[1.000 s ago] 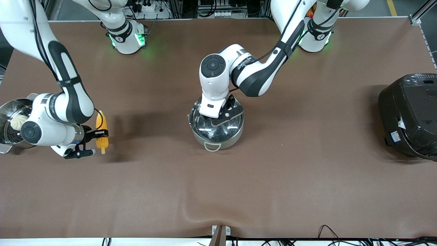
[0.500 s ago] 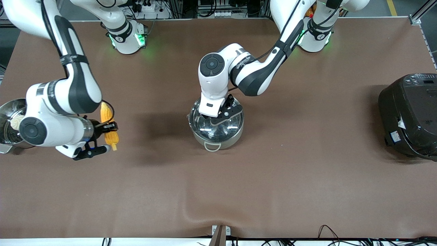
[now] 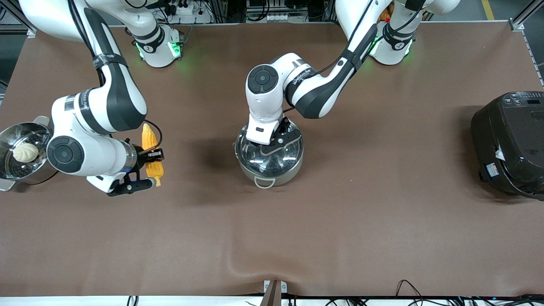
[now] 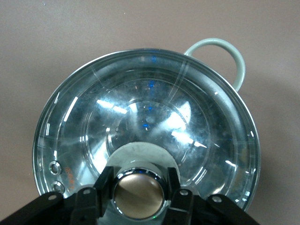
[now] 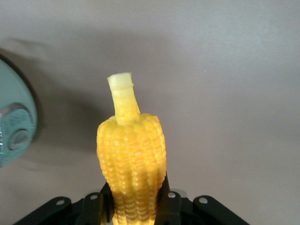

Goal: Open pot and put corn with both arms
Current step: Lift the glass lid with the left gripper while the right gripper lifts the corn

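Progress: both pickups look made, neither placement done; the pot (image 3: 269, 158) at centre frame in the front view is covered, its glass lid (image 4: 145, 136) seated on the rim.
Left gripper (image 4: 139, 197): down on the lid, fingers closed against either side of the copper-coloured knob (image 4: 138, 193); no gap between lid and rim can be made out, so the lid does not appear raised.
Right gripper (image 3: 149, 160): at left of frame in the front view, over bare table between the steamer pot (image 3: 19, 155) and the pot, fingers clamped on the corn (image 3: 151, 160) around mid-length.
Corn, place: off the table in the right gripper, well apart from the pot, toward the right arm's end.
Corn, axis: long axis runs roughly up-and-down the front frame, leaning slightly; the stub stem (image 5: 123, 96) sits at the lower end there, the tapered tip at the upper end beside the arm.
Left to do: judged from this, lift the lid clear, carry the corn over the open pot, and release it inside.
Also in frame: a black rice cooker (image 3: 512, 142) at the right edge, untouched.
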Motion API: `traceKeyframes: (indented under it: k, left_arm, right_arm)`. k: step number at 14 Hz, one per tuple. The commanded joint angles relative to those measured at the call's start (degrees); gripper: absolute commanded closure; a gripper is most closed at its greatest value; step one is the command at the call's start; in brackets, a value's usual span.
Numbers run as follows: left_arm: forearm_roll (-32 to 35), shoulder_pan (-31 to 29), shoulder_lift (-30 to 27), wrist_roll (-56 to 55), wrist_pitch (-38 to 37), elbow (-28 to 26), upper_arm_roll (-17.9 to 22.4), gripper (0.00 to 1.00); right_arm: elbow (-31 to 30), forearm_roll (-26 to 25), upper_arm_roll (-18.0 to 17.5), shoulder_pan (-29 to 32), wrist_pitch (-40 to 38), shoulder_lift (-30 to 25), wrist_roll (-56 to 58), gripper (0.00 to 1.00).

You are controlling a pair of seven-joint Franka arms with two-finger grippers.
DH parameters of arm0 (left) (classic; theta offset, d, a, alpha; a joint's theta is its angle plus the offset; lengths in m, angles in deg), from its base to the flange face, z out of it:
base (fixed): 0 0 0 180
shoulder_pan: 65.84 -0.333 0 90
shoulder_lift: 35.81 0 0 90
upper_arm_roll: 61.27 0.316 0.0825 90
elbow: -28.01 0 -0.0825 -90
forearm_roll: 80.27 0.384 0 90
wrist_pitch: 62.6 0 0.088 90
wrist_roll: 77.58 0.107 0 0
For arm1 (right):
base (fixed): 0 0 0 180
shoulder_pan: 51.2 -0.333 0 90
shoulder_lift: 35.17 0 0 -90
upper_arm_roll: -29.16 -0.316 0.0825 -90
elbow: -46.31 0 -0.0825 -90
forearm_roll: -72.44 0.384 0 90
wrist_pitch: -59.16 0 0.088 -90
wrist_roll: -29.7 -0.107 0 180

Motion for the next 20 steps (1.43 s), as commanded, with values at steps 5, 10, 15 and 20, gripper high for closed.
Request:
traceKeyframes:
  k: [5, 10, 15, 20]
  left_arm:
    - [0.4, 0.2, -3.4, -0.6, -1.1, 0.3, 0.7, 1.00]
    - [0.9, -5.6, -13.6, 8.2, -8.9, -1.8, 0.7, 1.00]
    - [0.1, -15.3, -22.0, 28.2, -15.8, -7.7, 0.3, 1.00]
    - [-1.6, -26.2, -30.8, 45.6, -15.6, -21.3, 0.3, 1.00]
  right_arm:
    - [4.1, 6.1, 0.2, 0.4, -2.6, 1.0, -10.5, 0.99]
    - [5.1, 6.6, 0.1, -2.6, -2.1, 1.4, -16.1, 1.00]
    - [8.0, 6.5, 0.3, -13.3, -0.4, 3.4, -22.6, 1.00]
    - [12.1, 2.2, 0.5, -24.3, 7.7, 10.9, -22.6, 1.00]
